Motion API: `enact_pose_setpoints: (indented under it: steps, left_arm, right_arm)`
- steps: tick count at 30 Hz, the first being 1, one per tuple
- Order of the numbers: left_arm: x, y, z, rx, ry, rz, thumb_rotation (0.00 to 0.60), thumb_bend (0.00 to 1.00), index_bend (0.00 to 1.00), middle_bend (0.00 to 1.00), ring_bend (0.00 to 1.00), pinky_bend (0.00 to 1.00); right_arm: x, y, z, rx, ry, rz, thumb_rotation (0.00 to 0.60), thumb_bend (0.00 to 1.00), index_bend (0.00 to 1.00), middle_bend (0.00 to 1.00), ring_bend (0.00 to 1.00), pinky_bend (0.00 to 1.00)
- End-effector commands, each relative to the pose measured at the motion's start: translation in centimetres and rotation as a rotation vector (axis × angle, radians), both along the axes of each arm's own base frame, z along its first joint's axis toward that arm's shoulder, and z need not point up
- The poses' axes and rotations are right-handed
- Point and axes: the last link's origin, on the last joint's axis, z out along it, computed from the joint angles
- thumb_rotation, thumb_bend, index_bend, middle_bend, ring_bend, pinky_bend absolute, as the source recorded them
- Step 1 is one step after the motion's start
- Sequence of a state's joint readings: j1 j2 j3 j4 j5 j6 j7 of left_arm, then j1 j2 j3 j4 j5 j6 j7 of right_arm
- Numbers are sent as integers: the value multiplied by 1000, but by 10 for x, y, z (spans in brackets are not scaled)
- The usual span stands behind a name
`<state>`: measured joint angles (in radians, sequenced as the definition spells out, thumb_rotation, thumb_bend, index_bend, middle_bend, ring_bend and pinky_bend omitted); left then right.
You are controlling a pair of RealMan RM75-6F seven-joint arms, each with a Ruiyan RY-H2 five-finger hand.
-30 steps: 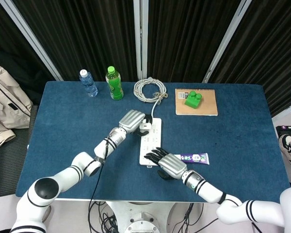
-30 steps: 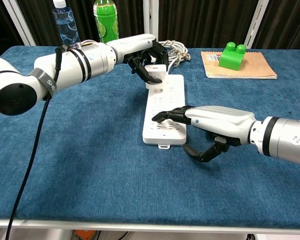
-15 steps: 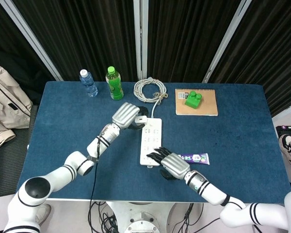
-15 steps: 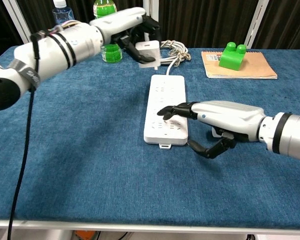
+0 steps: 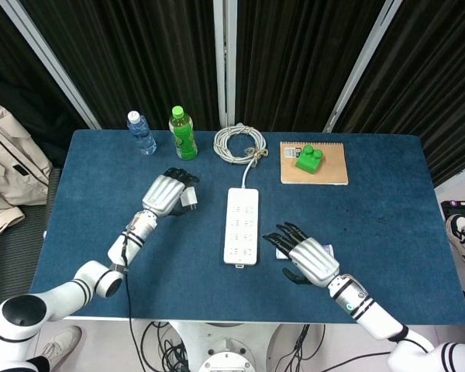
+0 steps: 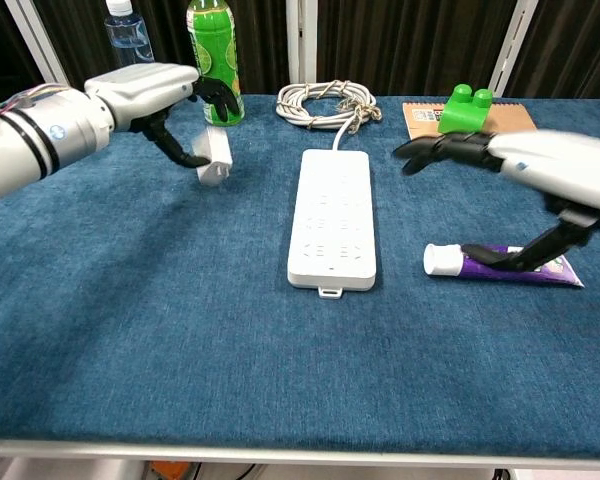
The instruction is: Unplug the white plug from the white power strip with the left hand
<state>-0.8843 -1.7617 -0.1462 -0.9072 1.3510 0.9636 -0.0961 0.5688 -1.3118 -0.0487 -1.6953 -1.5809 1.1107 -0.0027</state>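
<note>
The white power strip [image 5: 242,225] [image 6: 333,215] lies lengthwise in the middle of the blue table, with no plug in its sockets. My left hand [image 5: 166,194] [image 6: 158,102] holds the white plug [image 5: 189,199] [image 6: 215,156] to the left of the strip, just above the cloth. My right hand [image 5: 306,256] [image 6: 520,165] hovers open to the right of the strip, fingers spread, over a toothpaste tube [image 6: 500,263].
The strip's coiled white cable [image 5: 239,144] [image 6: 328,102] lies behind it. A green bottle [image 5: 182,133] and a water bottle [image 5: 140,132] stand at the back left. A green block [image 5: 308,158] sits on a brown notebook [image 5: 332,167] at the back right.
My left hand has carried the plug away from the strip, leftward. My right hand has lifted off the strip and moved right, above the toothpaste tube.
</note>
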Motion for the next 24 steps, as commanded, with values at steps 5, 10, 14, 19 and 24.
enact_pose_setpoints:
  steps: [5, 10, 14, 19, 24]
  left_arm:
    - [-41, -32, 59, 98, -58, 90, 600, 129, 135, 174, 72, 101]
    - [-88, -71, 122, 205, -75, 211, 600, 128, 135, 174, 72, 99]
    - [-127, -108, 164, 309, -58, 321, 600, 127, 140, 174, 73, 98]
    - [-163, -161, 197, 419, -8, 412, 600, 129, 145, 175, 72, 95]
    - [-175, -206, 202, 437, 3, 454, 600, 129, 146, 175, 72, 83]
  right_arm:
    - [-28, 9, 52, -126, -3, -84, 600, 257, 52, 118, 0, 0]
    - [-57, 22, 84, -214, 28, -178, 600, 269, 35, 116, 0, 0]
    - [-76, 33, 102, -280, 52, -235, 600, 290, 33, 117, 0, 0]
    - [-92, 48, 116, -338, 65, -296, 600, 326, 31, 118, 0, 0]
    - [-101, 65, 119, -374, 50, -325, 600, 327, 16, 116, 0, 0]
